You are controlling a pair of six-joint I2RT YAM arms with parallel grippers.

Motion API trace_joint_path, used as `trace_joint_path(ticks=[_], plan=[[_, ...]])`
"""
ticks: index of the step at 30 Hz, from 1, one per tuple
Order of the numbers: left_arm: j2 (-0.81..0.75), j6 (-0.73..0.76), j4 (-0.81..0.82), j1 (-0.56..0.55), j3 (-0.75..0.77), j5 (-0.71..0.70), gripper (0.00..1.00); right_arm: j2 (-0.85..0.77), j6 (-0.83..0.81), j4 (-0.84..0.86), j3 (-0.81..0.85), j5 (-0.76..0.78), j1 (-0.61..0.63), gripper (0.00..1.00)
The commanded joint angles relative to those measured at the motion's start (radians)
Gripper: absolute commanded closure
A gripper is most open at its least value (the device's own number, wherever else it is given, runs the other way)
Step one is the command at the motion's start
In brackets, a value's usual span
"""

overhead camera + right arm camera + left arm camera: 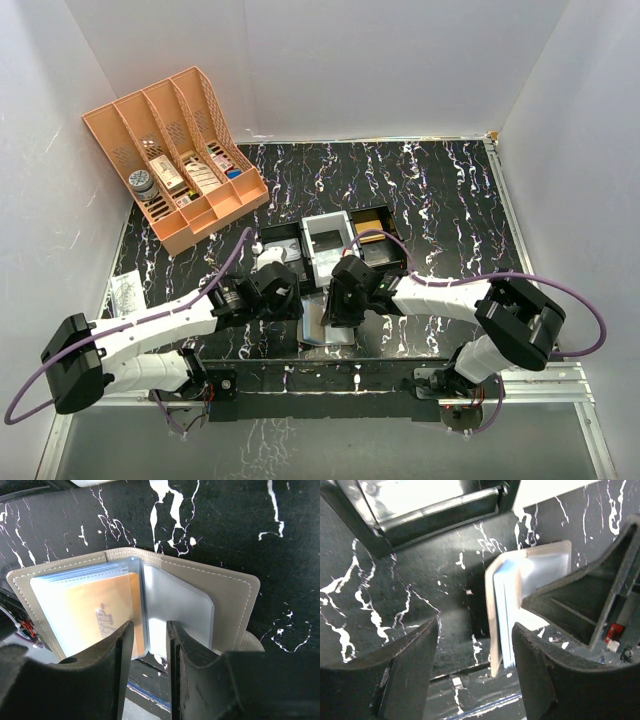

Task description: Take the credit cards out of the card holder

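Overhead, the holder (338, 335) lies open beneath both wrists. Left wrist: the left claw (475, 630) gapes wide, empty. Right wrist: the right claw (150, 630), jaws narrowly apart, straddles the sleeves (175, 610); grip unclear. The gold card (95, 610) sits sleeved; seemingly none out yet.

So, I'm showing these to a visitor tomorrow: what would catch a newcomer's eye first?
The open card holder lies near the front edge of the black marbled table, a gold-orange card glowing inside. The right gripper stands over its fold with jaws narrowly parted, and the left gripper hangs open beside it. Far left, a peach rack stands out.
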Motion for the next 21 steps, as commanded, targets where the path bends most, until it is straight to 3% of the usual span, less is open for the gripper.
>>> trace_joint_path(ticks=[1, 4, 8, 21], plan=[[0.005, 0.068, 0.024, 0.078, 0.027, 0.017, 0.43, -0.026, 0.003, 0.037, 0.003, 0.026, 0.001, 0.69], [0.009, 0.093, 0.039, 0.14, 0.026, 0.051, 0.48, -0.029, 0.001, 0.037, 0.004, 0.026, 0.0, 0.69], [0.025, 0.121, 0.084, 0.184, 0.02, 0.082, 0.49, -0.024, -0.002, 0.039, 0.007, 0.023, 0.0, 0.69], [0.139, 0.165, 0.145, 0.235, 0.037, 0.048, 0.52, -0.002, -0.01, 0.035, 0.03, 0.014, 0.0, 0.69]])
